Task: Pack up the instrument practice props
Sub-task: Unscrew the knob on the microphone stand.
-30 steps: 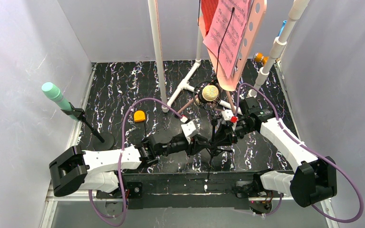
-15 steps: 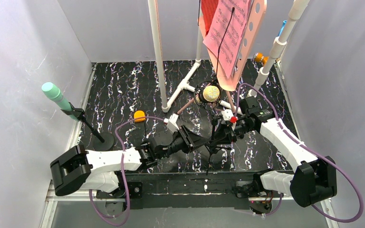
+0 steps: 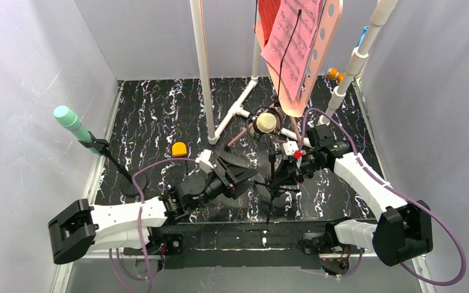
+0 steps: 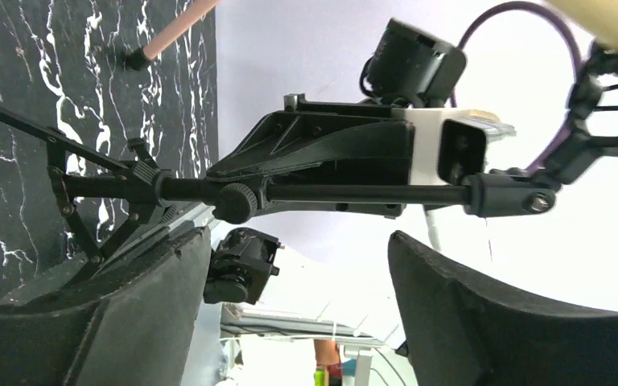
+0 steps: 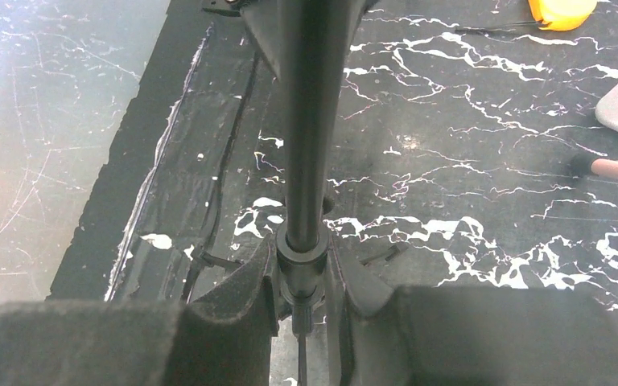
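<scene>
A yellow microphone (image 3: 267, 122) sits in a black shock mount on top of a thin black tripod stand (image 3: 273, 183). My right gripper (image 3: 281, 176) is shut on the stand's pole (image 5: 306, 121), its pads (image 5: 249, 289) pressed against a collar low on the pole. My left gripper (image 3: 239, 174) hangs open just left of the stand, and the pole (image 4: 330, 193) crosses beyond its fingertips (image 4: 153, 289), not between them. A mint-green microphone (image 3: 68, 119) stands on its own stand at the left. The pink music stand (image 3: 328, 30) at the back carries pink sheet music (image 3: 290, 43) and a red folder (image 3: 269, 15).
White pipe frame (image 3: 204, 67) rises from the mat's middle, with another pipe (image 3: 357, 61) at the back right. An orange piece (image 3: 179, 149) lies on the black marbled mat (image 3: 152, 116). A pink tripod leg (image 5: 615, 167) ends close to the microphone stand. White walls close in on both sides.
My left gripper has let go of the stand's pole, opened, and drawn back to the left. The right gripper has kept its grip and barely moved.
</scene>
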You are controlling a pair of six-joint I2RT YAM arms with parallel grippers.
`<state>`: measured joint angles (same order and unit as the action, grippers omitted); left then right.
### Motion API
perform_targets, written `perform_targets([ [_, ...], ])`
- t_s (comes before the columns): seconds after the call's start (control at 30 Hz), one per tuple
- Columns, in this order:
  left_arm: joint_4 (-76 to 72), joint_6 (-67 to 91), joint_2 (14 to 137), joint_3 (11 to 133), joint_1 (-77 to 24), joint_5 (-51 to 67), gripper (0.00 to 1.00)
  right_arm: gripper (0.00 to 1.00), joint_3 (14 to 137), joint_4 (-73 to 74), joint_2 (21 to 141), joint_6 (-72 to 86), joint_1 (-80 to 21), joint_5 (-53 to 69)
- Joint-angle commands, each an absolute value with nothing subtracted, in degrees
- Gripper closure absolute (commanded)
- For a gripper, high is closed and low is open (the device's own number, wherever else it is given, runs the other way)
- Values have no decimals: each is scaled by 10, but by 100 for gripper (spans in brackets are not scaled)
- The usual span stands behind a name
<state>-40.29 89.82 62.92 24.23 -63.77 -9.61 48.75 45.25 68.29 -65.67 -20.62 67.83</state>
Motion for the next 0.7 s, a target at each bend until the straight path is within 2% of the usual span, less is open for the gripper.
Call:
perform_targets([
  [0.0,-415,817,550,183,-631,-153,13,99,489,436,676,-657,-204,715],
  [0.03,-415,805,534,167,-630,-162,4,99,489,436,677,-655,-204,715],
  [0.07,-414,793,517,153,-629,-169,2,99,489,435,677,-655,-204,715],
  [0.2,-413,661,454,114,-625,-166,2,99,489,434,678,-654,-202,717],
  [0.33,-413,450,418,125,-624,-88,2,99,486,432,677,-654,-201,726],
  [0.5,-398,214,463,190,-625,42,5,99,481,417,679,-638,-197,758],
  [0.67,-398,78,552,246,-626,76,8,99,475,398,676,-615,-193,777],
])
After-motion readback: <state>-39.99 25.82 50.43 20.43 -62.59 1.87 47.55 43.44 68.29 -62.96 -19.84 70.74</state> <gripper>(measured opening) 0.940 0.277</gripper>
